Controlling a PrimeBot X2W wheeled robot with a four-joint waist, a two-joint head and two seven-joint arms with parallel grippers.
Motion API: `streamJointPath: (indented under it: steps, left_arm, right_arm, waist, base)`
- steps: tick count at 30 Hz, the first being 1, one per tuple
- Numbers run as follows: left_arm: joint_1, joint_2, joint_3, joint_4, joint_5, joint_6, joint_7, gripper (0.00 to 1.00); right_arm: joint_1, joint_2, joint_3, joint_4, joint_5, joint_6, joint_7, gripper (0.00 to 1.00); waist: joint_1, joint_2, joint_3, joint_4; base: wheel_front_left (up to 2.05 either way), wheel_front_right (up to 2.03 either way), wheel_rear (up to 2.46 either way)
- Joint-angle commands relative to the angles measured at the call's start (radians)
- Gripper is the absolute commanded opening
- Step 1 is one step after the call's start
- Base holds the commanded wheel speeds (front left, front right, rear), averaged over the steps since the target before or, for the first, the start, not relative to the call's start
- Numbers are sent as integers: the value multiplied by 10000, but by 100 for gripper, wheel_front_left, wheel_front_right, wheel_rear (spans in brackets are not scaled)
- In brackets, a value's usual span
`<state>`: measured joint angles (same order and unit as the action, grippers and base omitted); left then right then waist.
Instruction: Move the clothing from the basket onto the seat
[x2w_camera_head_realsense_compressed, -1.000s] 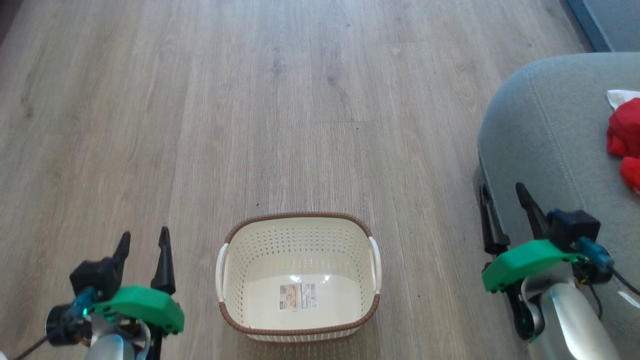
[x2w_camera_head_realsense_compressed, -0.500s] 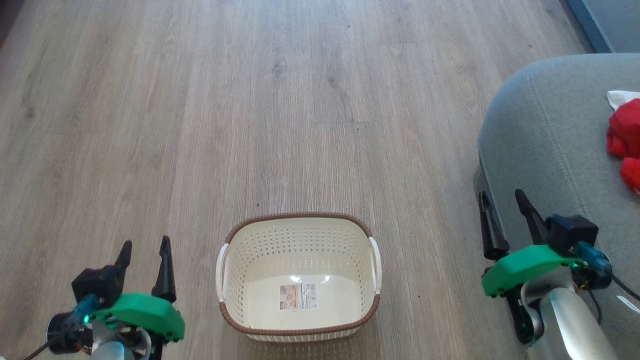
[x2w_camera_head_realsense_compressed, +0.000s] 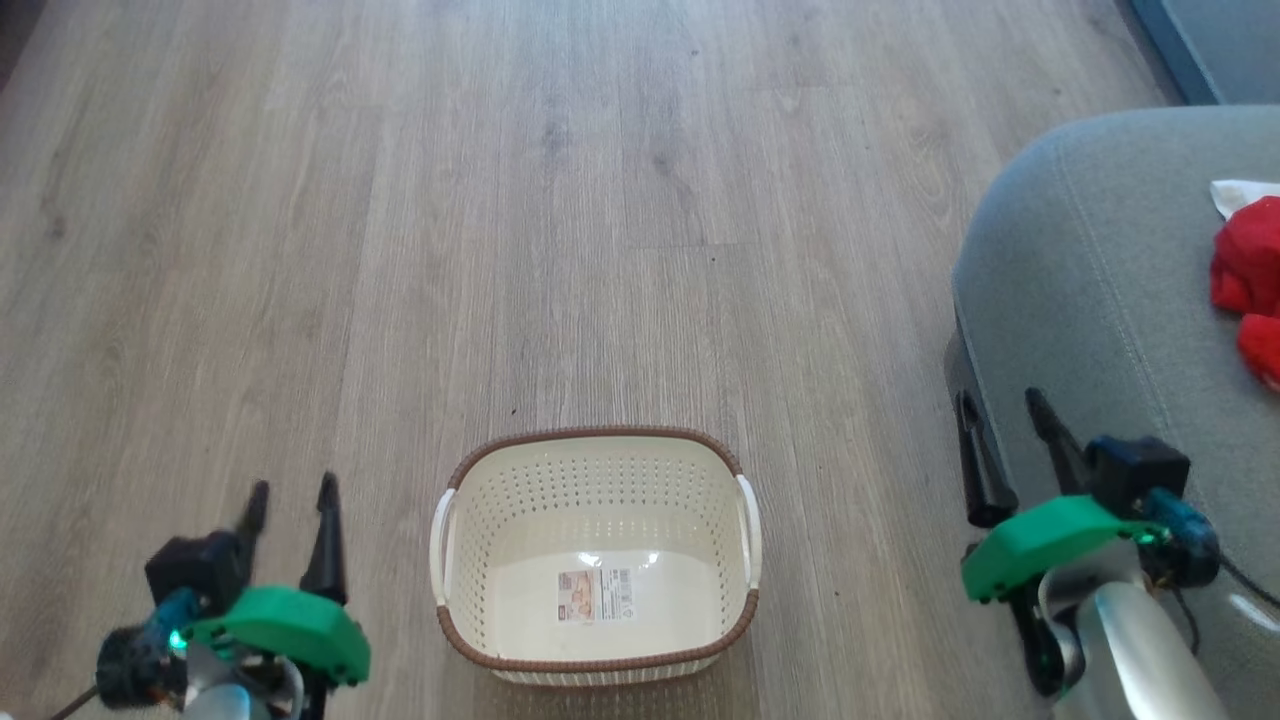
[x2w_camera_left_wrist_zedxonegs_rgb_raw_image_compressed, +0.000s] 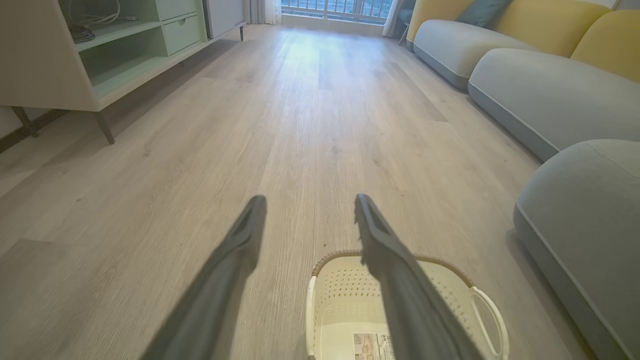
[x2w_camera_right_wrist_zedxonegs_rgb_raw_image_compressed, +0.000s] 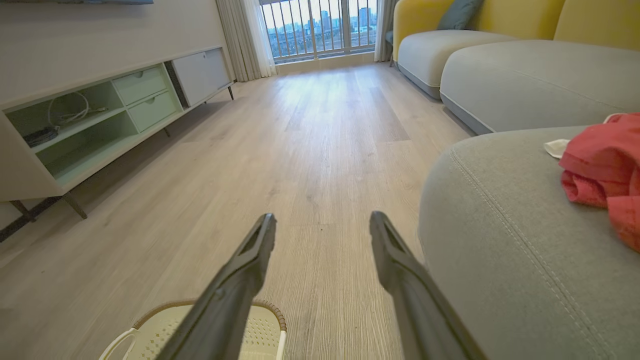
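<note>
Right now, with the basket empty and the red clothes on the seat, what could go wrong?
The open right claw hangs close to the side of the seat; a swing may bump it.
The basket stands on the floor straight ahead; rolling forward may hit it.
The red clothes run off the picture's edge, so I cannot tell if all lies on the seat.
</note>
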<state>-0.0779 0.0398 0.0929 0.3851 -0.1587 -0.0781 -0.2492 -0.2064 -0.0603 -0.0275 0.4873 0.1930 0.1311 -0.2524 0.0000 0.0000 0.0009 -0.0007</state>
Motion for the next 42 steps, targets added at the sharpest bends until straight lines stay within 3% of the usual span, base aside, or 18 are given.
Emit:
streamJointPath:
  steps: [1,6,42]
  left_arm:
    - [-17,-5,11,58,-11,-1,25,0]
    - [38,-33,82,441,-306,-14,178,0]
    - [-6,6,61,-141,-4406,-161,1123,0]
  right_arm:
    - [-2,-2,0,67,18,0,8,0]
    - [160,4,-53,401,318,0,141,0]
    - [438,32,-247,-455,4305,-1,1119,0]
  waist:
    - [0,0,-1,1]
    - [0,0,-1,-1]
    - [0,0,6,2]
  base:
    - [0,0,0]
    - [0,0,0]
    - [0,0,0]
